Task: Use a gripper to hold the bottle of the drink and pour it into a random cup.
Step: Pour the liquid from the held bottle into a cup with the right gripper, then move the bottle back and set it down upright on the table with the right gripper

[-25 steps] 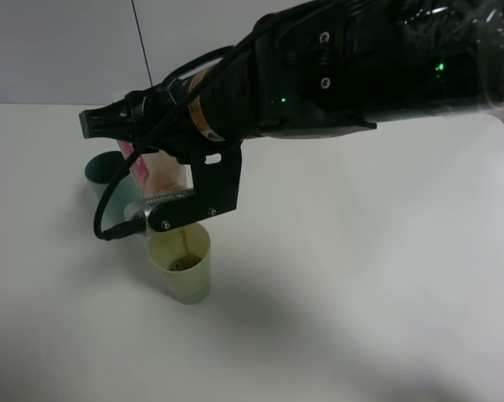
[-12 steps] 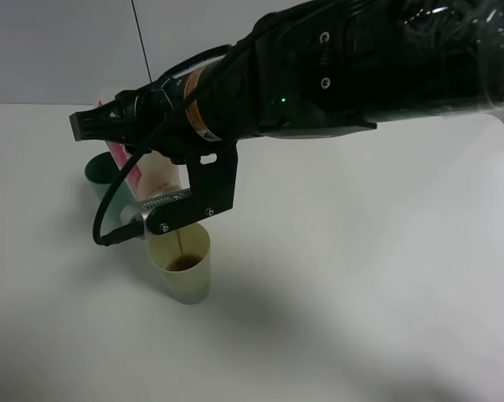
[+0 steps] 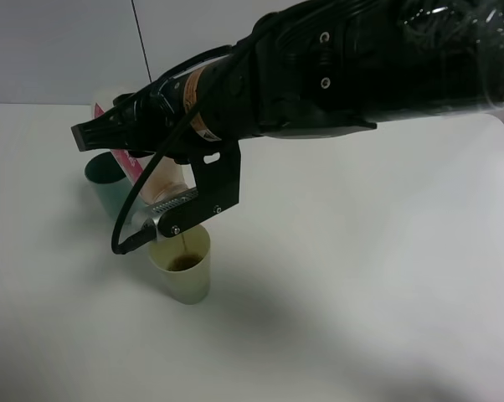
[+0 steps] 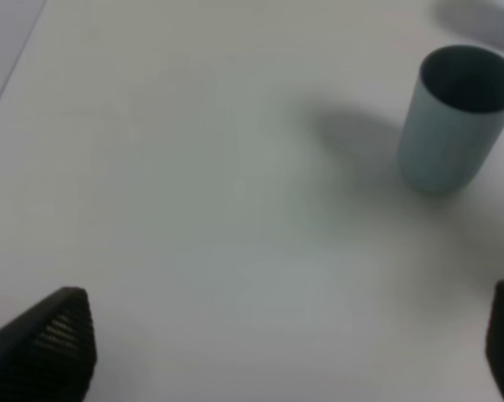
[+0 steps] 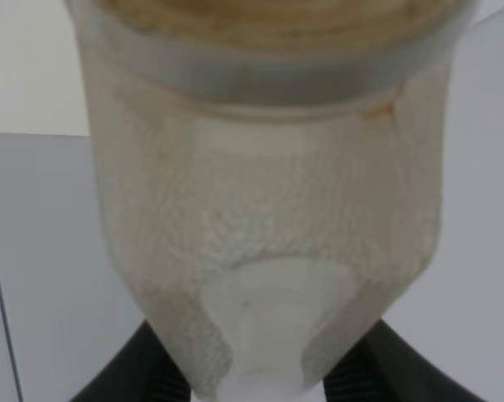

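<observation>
Nearest the high camera, the pale yellow-green cup is standing upright on the white table. It is plain, tapered and open-topped, and a shallow pool of brown drink is lying in its bottom. A thin brown stream is running down into it from above.

Directly over the cup, the bottle is being held steeply tilted, neck downward and base raised. Its body is translucent, with a white-and-red label showing on the raised part. The right gripper is reaching across from the right side, and its black fingers are closed tight on the bottle's body. A black cable is looping below the wrist.

Behind and to the left, a teal cup is standing upright, partly hidden by the arm, near the pale cup but apart from it.

The right wrist view is adding what the high view is hiding: the wide, uncapped neck, brown-stained at the rim, the cloudy squarish body, and a black finger pressing on each side. It is not showing the cup or the stream.

The left wrist view is showing the left gripper with its fingertips standing wide apart over bare table and holding nothing. The teal cup is standing well beyond it.
</observation>
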